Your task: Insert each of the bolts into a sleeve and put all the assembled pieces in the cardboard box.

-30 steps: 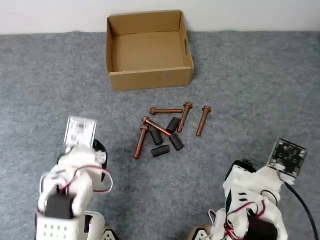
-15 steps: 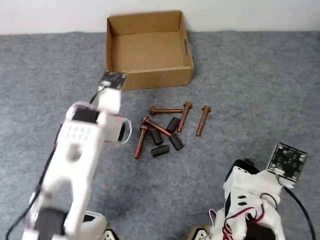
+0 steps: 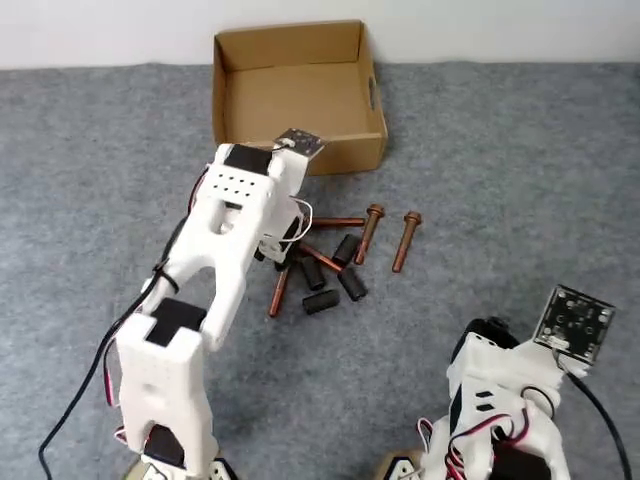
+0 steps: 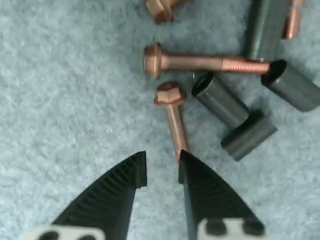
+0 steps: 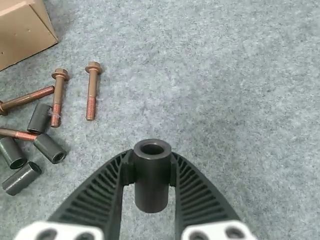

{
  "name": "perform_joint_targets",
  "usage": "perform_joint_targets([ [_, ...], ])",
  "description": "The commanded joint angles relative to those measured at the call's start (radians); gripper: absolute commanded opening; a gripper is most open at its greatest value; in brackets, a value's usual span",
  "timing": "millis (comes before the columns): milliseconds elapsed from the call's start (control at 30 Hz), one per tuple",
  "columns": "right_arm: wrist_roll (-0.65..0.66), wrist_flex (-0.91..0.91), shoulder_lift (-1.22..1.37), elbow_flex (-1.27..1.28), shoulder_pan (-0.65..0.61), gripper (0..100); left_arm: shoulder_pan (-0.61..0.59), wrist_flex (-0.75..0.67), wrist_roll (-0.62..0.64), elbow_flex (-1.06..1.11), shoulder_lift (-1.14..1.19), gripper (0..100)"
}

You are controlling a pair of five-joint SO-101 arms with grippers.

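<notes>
Several copper bolts (image 3: pixel 408 240) and dark sleeves (image 3: pixel 352 284) lie in a loose pile on the grey carpet in front of the cardboard box (image 3: pixel 300 158). My left arm (image 3: pixel 245 200) stretches over the pile's left side. My left gripper (image 4: pixel 161 167) hangs open with a narrow gap just above the carpet. The threaded end of one bolt (image 4: pixel 172 115) lies right at one fingertip. Two sleeves (image 4: pixel 220 100) and another bolt (image 4: pixel 200 62) lie just beyond it. My right gripper (image 5: pixel 151 162) is shut on an upright dark sleeve (image 5: pixel 152 177), held back near the right arm's base (image 3: pixel 510 400).
The box is open on top and has nothing inside. In the right wrist view, four bolts (image 5: pixel 91 90) and several sleeves (image 5: pixel 50 147) lie ahead, with the box corner (image 5: pixel 22 30) beyond. Bare carpet (image 3: pixel 520 180) spreads to the right of the pile.
My left arm has swung from its folded pose at the near left out over the pile of bolts and sleeves. The right arm has stayed put with its sleeve.
</notes>
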Motion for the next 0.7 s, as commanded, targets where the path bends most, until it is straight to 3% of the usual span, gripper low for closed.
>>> perform_joint_targets([
  [0, 0.012, -0.027, 0.005, -0.005, 0.007, 0.8, 0.009, 0.021, -0.014, -0.081, 0.028, 13],
  [333, 0.012, -0.027, 0.005, 0.002, 0.007, 0.8, 0.069, 0.009, 0.003, -0.127, 0.135, 13],
  [667, 0.012, -0.027, 0.005, 0.002, 0.007, 0.8, 0.025, -0.041, 0.018, -0.127, 0.222, 13],
])
